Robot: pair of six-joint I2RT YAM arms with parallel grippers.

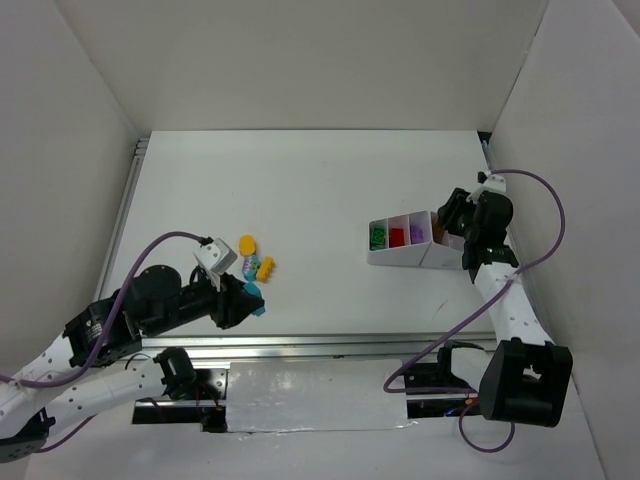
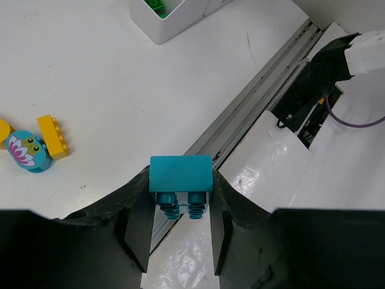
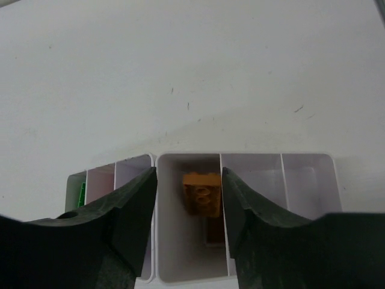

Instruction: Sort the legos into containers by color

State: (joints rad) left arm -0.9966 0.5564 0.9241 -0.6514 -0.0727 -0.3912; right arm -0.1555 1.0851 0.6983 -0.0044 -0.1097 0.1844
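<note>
Left gripper [image 2: 180,195] clamps a studded teal brick [image 2: 180,173]; right gripper [image 3: 187,180], fingers spread, hangs above the thin-walled white tray [image 3: 252,158] holding an orange brick [image 3: 201,192].

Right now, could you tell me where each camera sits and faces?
Top: above and behind the arms, looking down at the table; left arm and right arm show.
Left wrist: looks past its fingers, shut on a teal brick, across the table.
Right wrist: looks down between open fingers into the tray, at an orange brick.
All three show the tray.
</note>
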